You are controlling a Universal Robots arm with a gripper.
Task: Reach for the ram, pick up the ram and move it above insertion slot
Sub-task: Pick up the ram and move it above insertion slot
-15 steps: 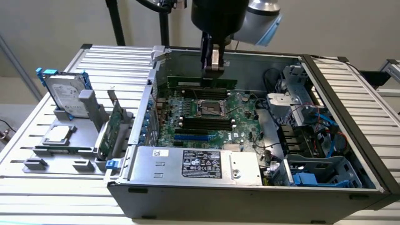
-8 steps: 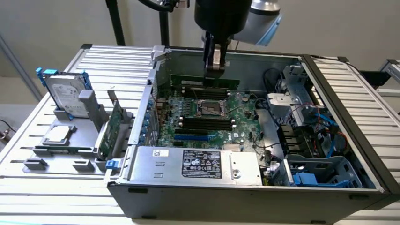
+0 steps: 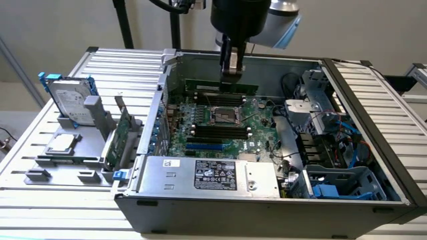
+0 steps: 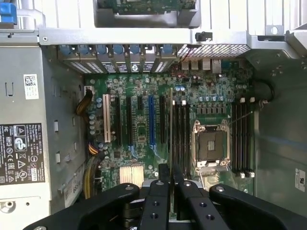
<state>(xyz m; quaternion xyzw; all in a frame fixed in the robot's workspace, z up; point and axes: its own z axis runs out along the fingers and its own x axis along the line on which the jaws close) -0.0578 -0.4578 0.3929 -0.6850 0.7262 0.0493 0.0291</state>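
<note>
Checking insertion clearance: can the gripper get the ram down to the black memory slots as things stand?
Probably yes. The gripper holds the ram over the open case, and the insertion slot bank below looks bare, with no cable or card across it.

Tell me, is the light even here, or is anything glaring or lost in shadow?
Exterior view: daylight whitens the ribbed metal table; the open grey computer case is dimmer inside. Wrist view: the green motherboard is evenly lit, and the black gripper is dark in the foreground.

We see a ribbed grey metal tabletop [image 3: 40, 145] — evenly lit. Behind it, a plain pale wall [image 3: 53, 25] and two black upright poles [image 3: 124, 25].
</note>
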